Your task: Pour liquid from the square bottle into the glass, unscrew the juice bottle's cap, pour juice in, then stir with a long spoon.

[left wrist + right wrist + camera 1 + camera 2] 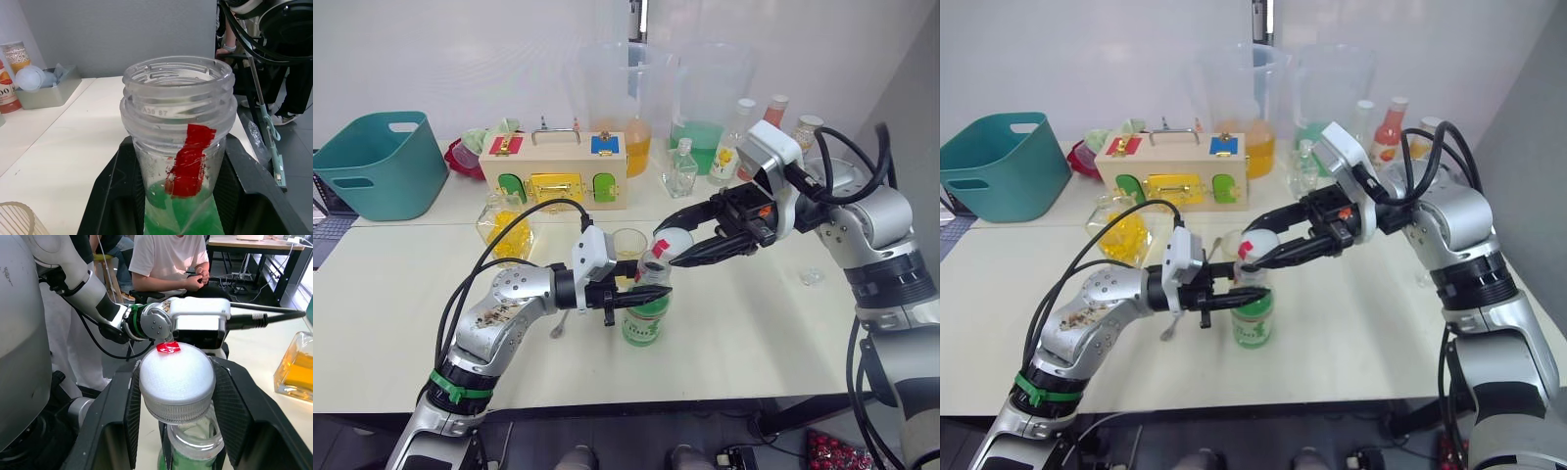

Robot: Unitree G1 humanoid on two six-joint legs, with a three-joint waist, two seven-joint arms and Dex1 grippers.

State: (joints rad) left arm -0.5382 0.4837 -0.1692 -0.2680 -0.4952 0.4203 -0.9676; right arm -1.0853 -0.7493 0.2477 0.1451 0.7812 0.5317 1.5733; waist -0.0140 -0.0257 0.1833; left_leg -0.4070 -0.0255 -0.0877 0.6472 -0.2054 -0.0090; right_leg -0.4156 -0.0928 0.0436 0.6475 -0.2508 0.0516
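Observation:
The juice bottle stands upright near the table's front middle, pale green drink in its lower part. My left gripper is shut on it just below the neck. In the left wrist view the threaded neck is open, with red tape on it. My right gripper is shut on the white cap, held just above the bottle mouth. The glass stands right behind the bottle. The square bottle with yellow liquid sits to the left. The long spoon lies on the table under my left forearm.
At the back stand a teal basket, a wooden latch box, two tall pitchers with orange and green liquid, a small clear square bottle and other bottles. A person sits beyond the table.

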